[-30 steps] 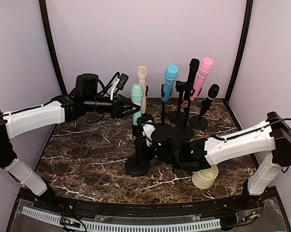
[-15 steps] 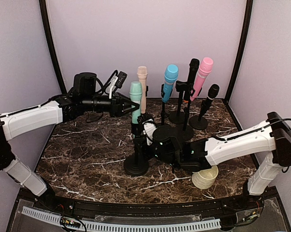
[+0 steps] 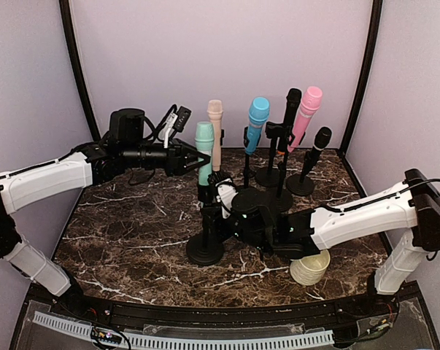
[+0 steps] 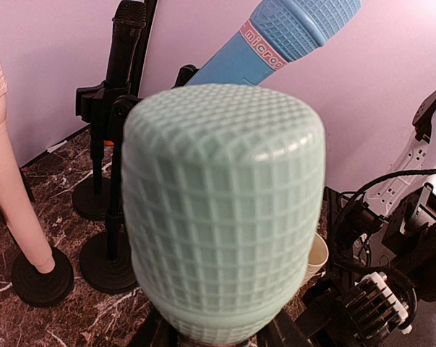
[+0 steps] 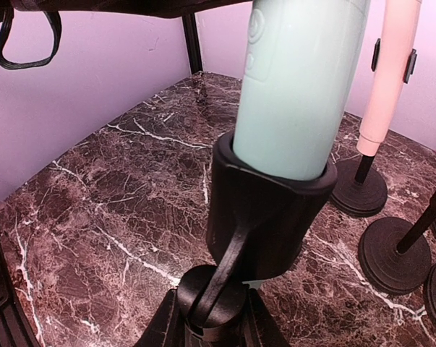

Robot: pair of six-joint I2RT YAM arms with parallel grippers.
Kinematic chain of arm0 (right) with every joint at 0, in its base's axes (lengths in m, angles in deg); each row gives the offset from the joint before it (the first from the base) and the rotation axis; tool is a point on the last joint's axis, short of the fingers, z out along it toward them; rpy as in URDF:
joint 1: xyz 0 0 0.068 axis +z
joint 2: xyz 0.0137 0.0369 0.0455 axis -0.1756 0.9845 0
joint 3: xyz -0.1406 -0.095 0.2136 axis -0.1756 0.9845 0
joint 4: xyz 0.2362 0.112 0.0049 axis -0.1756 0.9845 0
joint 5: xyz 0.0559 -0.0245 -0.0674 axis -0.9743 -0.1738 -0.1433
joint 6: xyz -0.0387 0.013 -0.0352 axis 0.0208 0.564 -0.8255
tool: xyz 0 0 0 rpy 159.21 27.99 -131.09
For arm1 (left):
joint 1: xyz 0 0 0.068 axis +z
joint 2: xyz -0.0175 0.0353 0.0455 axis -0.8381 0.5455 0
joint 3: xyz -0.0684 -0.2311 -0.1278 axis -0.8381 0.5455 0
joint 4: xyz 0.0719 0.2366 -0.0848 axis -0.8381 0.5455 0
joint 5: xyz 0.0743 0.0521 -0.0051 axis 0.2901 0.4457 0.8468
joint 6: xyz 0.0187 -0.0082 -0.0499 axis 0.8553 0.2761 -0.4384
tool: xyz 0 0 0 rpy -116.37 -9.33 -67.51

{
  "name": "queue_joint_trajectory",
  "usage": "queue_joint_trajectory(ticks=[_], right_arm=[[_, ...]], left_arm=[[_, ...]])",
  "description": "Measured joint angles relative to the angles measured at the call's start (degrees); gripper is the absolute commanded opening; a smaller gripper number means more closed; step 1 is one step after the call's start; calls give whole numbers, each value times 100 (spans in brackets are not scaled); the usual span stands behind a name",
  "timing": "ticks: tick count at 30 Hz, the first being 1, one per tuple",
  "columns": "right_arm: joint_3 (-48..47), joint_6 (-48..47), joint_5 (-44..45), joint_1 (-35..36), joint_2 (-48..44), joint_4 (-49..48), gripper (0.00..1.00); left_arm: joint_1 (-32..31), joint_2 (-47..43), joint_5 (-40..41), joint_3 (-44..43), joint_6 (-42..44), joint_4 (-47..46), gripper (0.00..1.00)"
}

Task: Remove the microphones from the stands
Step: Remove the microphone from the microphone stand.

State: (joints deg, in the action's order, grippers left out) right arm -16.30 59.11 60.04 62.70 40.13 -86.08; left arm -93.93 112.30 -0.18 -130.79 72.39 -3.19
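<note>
The marble worktop [image 3: 117,219] carries a cluster of stands. The left hand [image 3: 199,159] reaches in level and is closed on the mint mic [image 3: 204,138], gripping its body just under the head. In the left wrist view that head fills the frame straight ahead of the hand, with dark fingers [image 4: 154,334] showing on either side below it. The right hand [image 5: 214,327] sits lower, pinched narrow on the stand [image 3: 205,251] at the pivot under the clip [image 5: 264,210]. The mic rises nearly upright directly above the right hand, its lower end seated in the clip. Beyond the left hand's fingertips stand a peach mic [image 3: 216,131], a blue mic [image 3: 257,122] and a pink mic [image 3: 306,117] on their own stands. A cream cup [image 3: 310,267] sits back along the right arm, near its forearm.
</note>
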Motion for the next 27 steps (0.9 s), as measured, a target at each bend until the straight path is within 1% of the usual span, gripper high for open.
queue_joint_trajectory(ticks=[8, 11, 19, 23, 27], right_arm=[[63, 31, -11, 0, 0, -98, 0], [22, 149, 31, 2, 0, 0, 0], [-236, 446, 17, 48, 96, 411, 0], [-369, 470, 17, 66, 214, 446, 0], [-417, 490, 15, 66, 271, 459, 0]], left_arm=[[44, 0, -188, 13, -24, -15, 0], [50, -26, -170, 192, -136, -293, 0], [33, -715, 544, 1220, -527, -1121, 0], [33, -855, 782, 1414, -599, -1298, 0], [33, -857, 885, 1427, -623, -1314, 0]])
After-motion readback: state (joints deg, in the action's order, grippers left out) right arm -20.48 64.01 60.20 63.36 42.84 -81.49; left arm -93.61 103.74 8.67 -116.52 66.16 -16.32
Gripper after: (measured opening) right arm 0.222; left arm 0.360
